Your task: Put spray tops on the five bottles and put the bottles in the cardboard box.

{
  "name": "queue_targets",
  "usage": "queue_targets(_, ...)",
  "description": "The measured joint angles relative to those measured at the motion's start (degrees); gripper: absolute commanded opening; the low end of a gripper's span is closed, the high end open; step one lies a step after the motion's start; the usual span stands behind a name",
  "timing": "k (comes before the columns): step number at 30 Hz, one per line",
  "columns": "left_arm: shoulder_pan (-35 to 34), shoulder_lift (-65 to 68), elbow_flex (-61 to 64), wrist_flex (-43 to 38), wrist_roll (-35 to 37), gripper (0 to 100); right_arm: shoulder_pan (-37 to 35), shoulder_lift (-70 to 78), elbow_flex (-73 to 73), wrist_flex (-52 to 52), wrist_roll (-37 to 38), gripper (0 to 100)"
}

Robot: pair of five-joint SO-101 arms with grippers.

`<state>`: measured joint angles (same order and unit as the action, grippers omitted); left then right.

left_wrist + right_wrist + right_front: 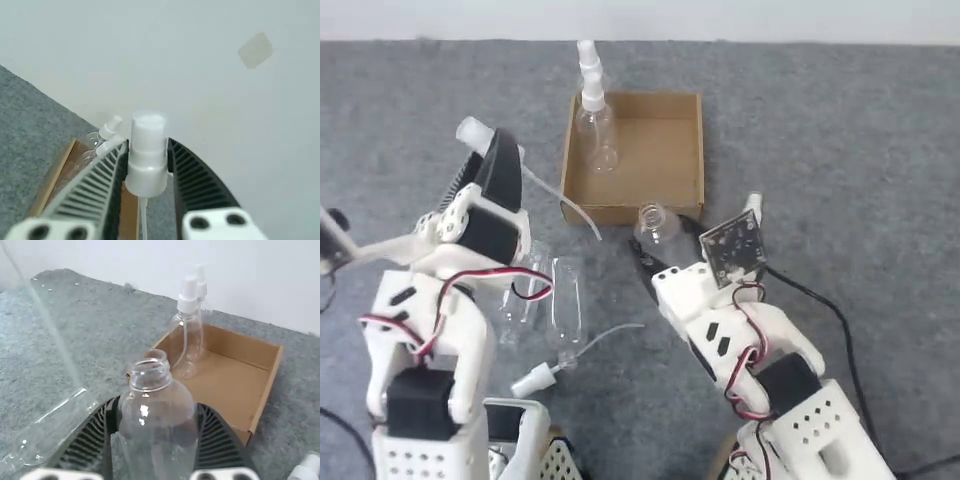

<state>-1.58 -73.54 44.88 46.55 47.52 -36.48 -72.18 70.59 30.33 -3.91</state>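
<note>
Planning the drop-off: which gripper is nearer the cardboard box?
Right. The right gripper, holding an uncapped bottle, sits just outside the near wall of the cardboard box. The left gripper, holding a spray top, is farther off to one side.

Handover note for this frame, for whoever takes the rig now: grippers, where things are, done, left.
Left gripper shut on a spray top. Right gripper shut on an uncapped bottle beside the cardboard box.
Done: what look like two capped bottles stand in the box.
To do: cap the held bottle and box it, then the two lying bottles on the carpet; a loose top lies near them.
</note>
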Motion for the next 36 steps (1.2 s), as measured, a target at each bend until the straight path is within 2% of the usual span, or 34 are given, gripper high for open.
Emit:
queue_targets(6, 0.26, -6.33, 5.98, -6.33, 0.53, 1, -0.44, 0.0, 0.53, -0.35, 0.0, 2.4)
queue_targets(10, 0.0, -11.6, 8.35, -8.26, 3.43, 1, -0.44, 0.0, 3.96, -4.75, 0.44, 2.2)
queue_targets(17, 0.0, -16.97, 11.16, -8.44, 4.04, 1, -0.44, 0.0, 9.58, -13.98, 7.82, 2.0)
queue_targets(24, 0.09, -20.13, 12.84, -8.44, 4.31, 1, -0.7, 0.0, 10.29, -16.53, 8.62, 2.0)
queue_targets(28, 0.09, -22.33, 12.84, -8.44, 4.4, 1, -3.96, 0.0, 10.29, -16.53, 8.7, 2.0)
queue_targets(36, 0.62, -27.16, 18.02, -8.44, 9.32, 1, -5.63, 0.0, 10.29, -16.53, 8.88, 2.0)
